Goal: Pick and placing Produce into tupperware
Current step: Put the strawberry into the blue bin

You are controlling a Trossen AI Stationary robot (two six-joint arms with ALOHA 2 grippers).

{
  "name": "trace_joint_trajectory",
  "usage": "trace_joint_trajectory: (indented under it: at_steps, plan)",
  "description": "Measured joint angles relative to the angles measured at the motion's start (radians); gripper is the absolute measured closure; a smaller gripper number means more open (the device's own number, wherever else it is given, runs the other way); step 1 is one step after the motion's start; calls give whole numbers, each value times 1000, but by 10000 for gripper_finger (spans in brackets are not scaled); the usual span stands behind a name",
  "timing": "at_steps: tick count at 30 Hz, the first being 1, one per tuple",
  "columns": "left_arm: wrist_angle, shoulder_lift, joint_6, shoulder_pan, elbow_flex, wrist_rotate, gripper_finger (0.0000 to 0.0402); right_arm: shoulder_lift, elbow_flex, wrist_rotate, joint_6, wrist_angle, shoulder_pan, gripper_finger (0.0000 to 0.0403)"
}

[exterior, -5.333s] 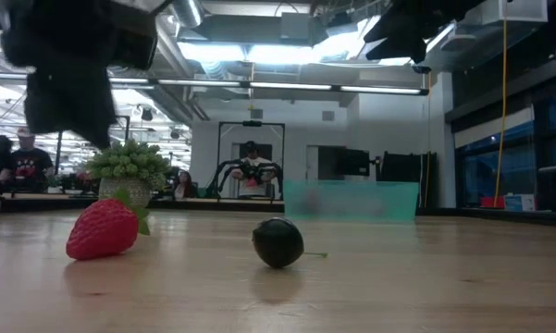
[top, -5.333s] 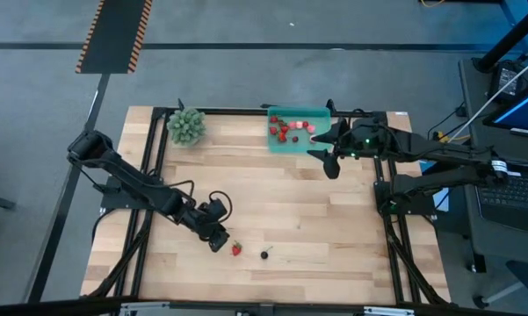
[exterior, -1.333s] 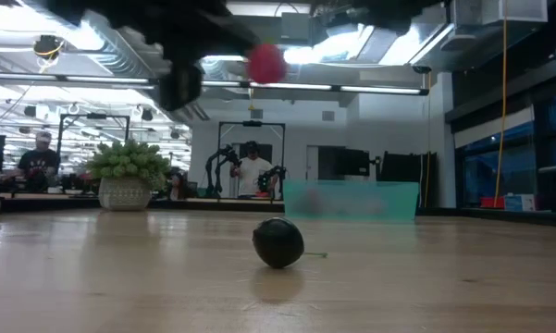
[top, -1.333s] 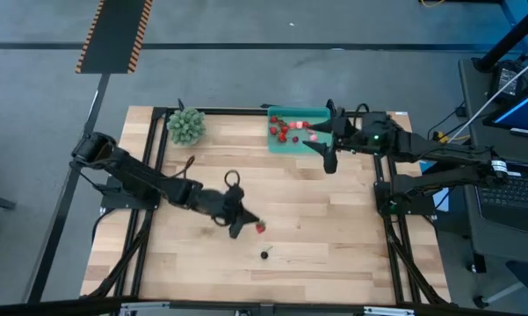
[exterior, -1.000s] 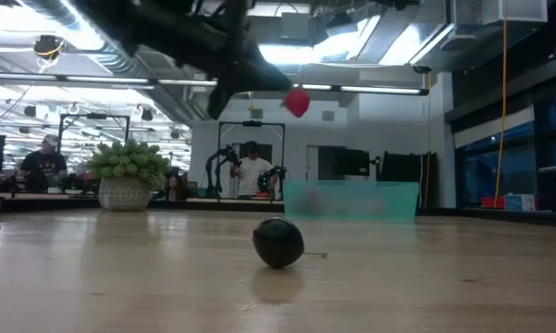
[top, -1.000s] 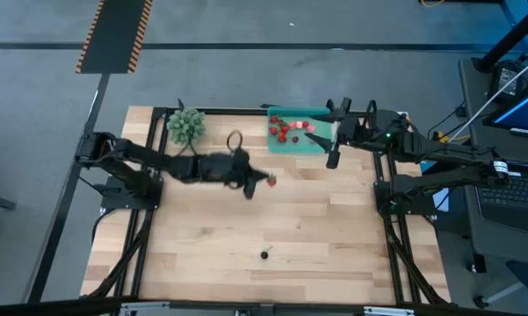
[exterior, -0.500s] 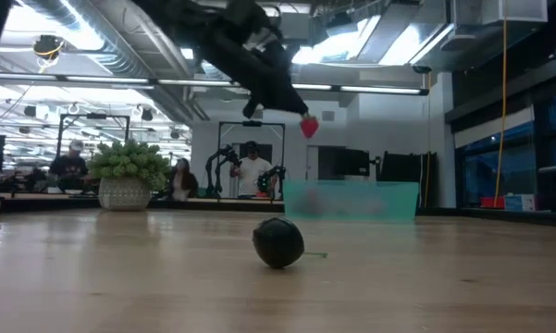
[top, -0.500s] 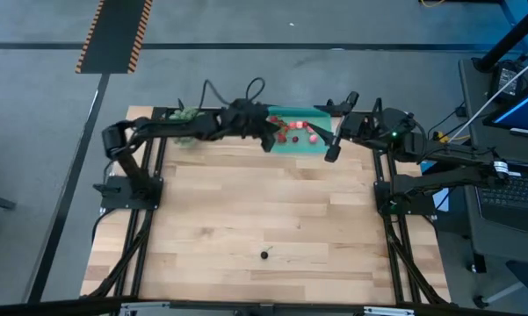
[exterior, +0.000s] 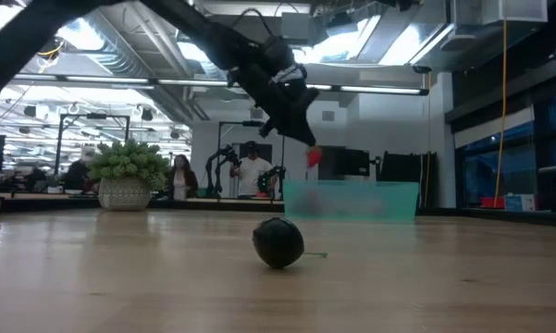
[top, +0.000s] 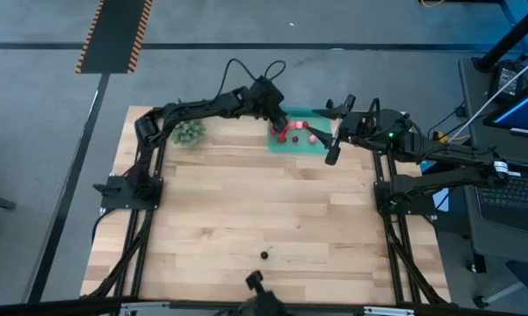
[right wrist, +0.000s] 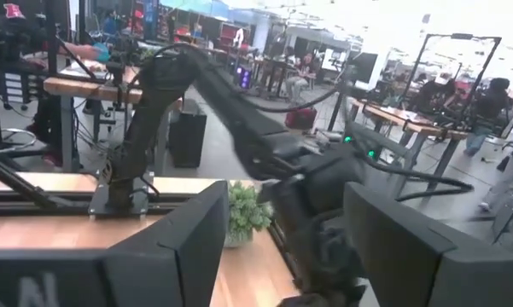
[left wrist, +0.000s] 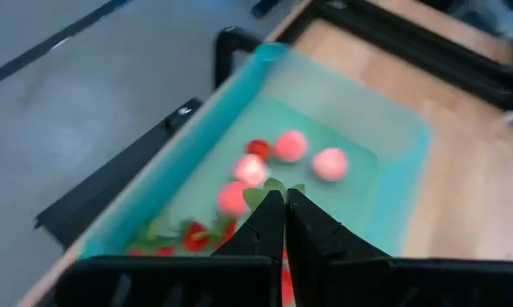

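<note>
Your left gripper (top: 279,123) has swung from mid-table to over the tupperware (top: 321,145), clamping one strawberry (exterior: 313,157) above several fruit pieces (left wrist: 288,146). One dark berry (top: 264,254) is lying well apart. Right gripper (top: 328,133) is waiting beside the tray, fingers spread.

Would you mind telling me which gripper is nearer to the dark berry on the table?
Neither by much; both are far from the dark berry. The left gripper is over the teal tray holding a strawberry; the right gripper hovers just beside that tray.

Grey floor (top: 246,70) surrounds the wooden bench (top: 246,219), with a hazard-striped mat (top: 114,35) at eleven o'clock. Ceiling strip lights (exterior: 379,90) brighten the workshop behind.
</note>
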Motion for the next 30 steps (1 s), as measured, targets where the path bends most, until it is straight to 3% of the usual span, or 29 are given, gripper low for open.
trace_joint_trajectory:
  at_steps: [8, 30]
  plan:
    - [-179, 159, 0, 64, 170, 0, 401, 0, 0, 0, 4, -28, 0, 167]
    - [-234, 199, 0, 65, 184, 2, 401, 0, -1, 0, 4, -81, 0, 167]
